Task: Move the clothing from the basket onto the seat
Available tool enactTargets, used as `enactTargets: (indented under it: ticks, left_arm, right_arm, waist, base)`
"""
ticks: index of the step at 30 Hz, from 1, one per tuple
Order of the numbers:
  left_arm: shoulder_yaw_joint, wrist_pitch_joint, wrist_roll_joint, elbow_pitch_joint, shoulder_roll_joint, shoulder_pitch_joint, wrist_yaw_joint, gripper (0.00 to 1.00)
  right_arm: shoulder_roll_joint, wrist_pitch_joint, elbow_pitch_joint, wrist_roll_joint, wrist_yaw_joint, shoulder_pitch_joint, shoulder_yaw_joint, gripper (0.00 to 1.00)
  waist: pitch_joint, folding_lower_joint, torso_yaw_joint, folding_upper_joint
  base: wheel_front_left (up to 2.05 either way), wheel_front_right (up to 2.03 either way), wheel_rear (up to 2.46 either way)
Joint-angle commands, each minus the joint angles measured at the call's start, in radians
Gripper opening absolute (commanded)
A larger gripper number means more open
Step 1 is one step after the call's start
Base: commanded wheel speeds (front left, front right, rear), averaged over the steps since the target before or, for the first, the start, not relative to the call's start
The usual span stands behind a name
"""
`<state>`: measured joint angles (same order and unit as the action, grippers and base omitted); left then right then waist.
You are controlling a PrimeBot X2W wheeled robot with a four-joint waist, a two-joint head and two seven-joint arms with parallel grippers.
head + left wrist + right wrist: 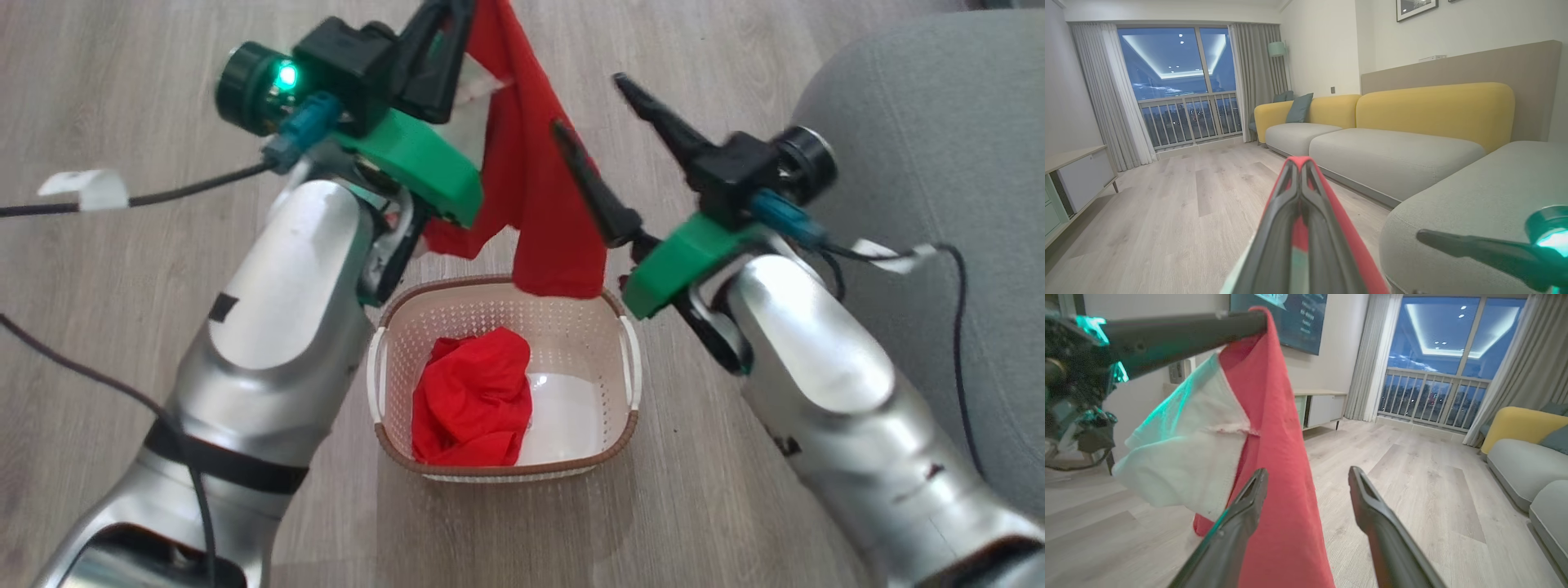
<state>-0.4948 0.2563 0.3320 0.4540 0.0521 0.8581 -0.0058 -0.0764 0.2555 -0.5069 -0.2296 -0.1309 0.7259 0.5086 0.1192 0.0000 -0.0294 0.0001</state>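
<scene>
Hanging from the left gripper (453, 12), whose two long dark fingers (1280, 228) are pressed fully together on a fold of cloth, a bright red fabric garment with a white part (531, 180) drapes down above the floor. In the head view its lower end reaches the far rim of the small rectangular cream plastic basket (490, 314), which has perforated sides and a brown woven-look rim. In the left wrist view, a strip of red shows between and beside the closed fingers right up to their tips. The right gripper (589, 104) sits beside the hanging garment with its fingers spread wide apart, gripping nothing. One finger (1241, 514) crosses in front of the red cloth, and whether it touches cannot be told. The other finger stands clear over bare floor. A second bright red crumpled garment (473, 400) lies inside the basket, toward its left side. The basket stands on the pale wood-look floor (122, 327) between the two silver forearms. The large grey-green upholstered seat (939, 163) lies to the robot's right, apart from the basket.
</scene>
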Motion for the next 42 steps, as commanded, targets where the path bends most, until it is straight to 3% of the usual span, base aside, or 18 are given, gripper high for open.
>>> enactTargets:
  ticks: [1,9,17,18,19,20,27,28,29,30,42]
  left_arm:
    - [0.018,-0.001,-0.002,-0.034,0.015,0.039,0.002,0.0]
    - [-0.066,0.0,0.025,-0.027,0.001,0.054,-0.004,0.0]
    - [-0.148,0.002,0.079,-0.05,-0.001,0.06,0.01,0.0]
    - [-0.161,0.003,0.09,-0.056,-0.001,0.06,0.013,0.0]
    - [-0.172,0.003,0.098,-0.061,-0.002,0.063,0.017,0.0]
    - [-0.183,0.003,0.104,-0.065,-0.002,0.065,0.022,0.0]
    - [-0.201,0.005,0.12,-0.043,-0.001,0.06,0.039,0.0]
    - [-0.199,0.005,0.12,-0.038,-0.001,0.057,0.037,0.33]
    - [-0.193,0.005,0.124,-0.038,-0.001,0.053,0.034,0.95]
    - [-0.189,0.005,0.126,-0.034,0.001,0.049,0.031,1.0]
    - [-0.155,0.005,0.109,0.029,0.033,-0.014,-0.017,1.0]
  right_arm:
    - [0.024,0.006,-0.007,-0.002,0.0,0.048,0.03,1.0]
    - [0.026,0.006,-0.21,-0.158,0.0,0.144,0.232,1.0]
    - [0.026,0.006,-0.344,-0.273,0.0,0.191,0.319,1.0]
    - [0.026,0.006,-0.36,-0.29,0.0,0.192,0.33,0.95]
    - [0.026,0.006,-0.372,-0.305,0.0,0.195,0.343,0.24]
    - [0.026,0.006,-0.378,-0.323,0.0,0.198,0.35,0.0]
    - [0.026,0.006,-0.368,-0.342,0.0,0.219,0.315,0.0]
    - [0.026,0.006,-0.367,-0.336,0.0,0.217,0.303,0.0]
    - [0.026,0.006,-0.364,-0.328,0.0,0.216,0.291,0.0]
    - [0.026,0.006,-0.362,-0.32,0.0,0.214,0.281,0.0]
    - [0.026,0.006,-0.302,-0.231,0.0,0.163,0.122,0.0]
  waist:
    - [0.001,0.0,0.011,-0.0001]
    - [-0.001,0.0,0.076,-0.0001]
    - [-0.002,0.0,0.122,-0.0001]
    - [-0.001,0.0,0.127,-0.0001]
    - [0.001,0.0,0.132,-0.0001]
    - [0.002,0.0,0.137,-0.0001]
    - [0.014,0.0,0.129,-0.0001]
    - [0.015,0.0,0.123,-0.0001]
    - [0.016,0.0,0.117,-0.0001]
    - [0.018,0.0,0.11,-0.0001]
    - [0.02,0.0,-0.003,-0.0001]
  base:
    - [0.0,0.0,0.0]
    - [0.0,0.0,0.0]
    - [0.0,0.0,0.0]
    - [0.0,0.0,0.0]
    - [0.0,0.0,0.0]
    - [0.0,0.0,0.0]
    - [0.0,0.0,0.0]
    - [0.0,0.0,0.0]
    - [0.0,0.0,0.0]
    - [0.0,0.0,0.0]
    - [0.0,0.0,0.0]
